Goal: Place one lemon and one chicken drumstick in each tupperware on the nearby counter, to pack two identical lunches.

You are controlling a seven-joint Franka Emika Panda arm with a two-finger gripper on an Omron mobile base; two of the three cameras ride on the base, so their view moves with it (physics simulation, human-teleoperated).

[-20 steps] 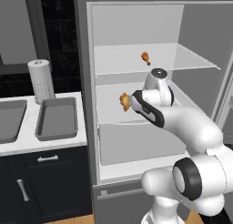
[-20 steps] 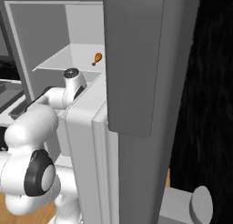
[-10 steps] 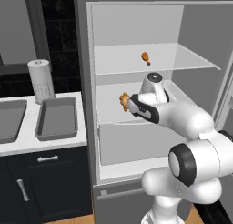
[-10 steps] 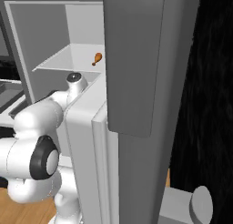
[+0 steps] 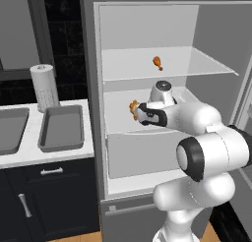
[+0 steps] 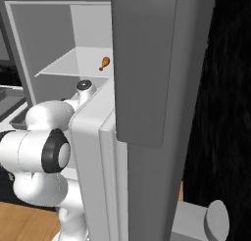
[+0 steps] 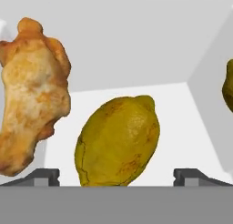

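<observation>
Second lemon (image 7: 229, 84) right of gripper (image 7: 116, 175) cut by hand view edge, only sliver visible; fingertips (image 7: 43, 175) barely clear bottom band; drumstick (image 5: 133, 108) ahead of gripper half hidden behind hand in left base view; left tupperware (image 5: 10, 130) cut off; fridge door (image 6: 147, 68) hides gripper in right base view

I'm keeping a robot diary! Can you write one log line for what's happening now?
gripper: open, at fridge shelf | lemon: between tips, not gripped | chicken drumstick: beside lemon | tupperware: empty on counter
</observation>
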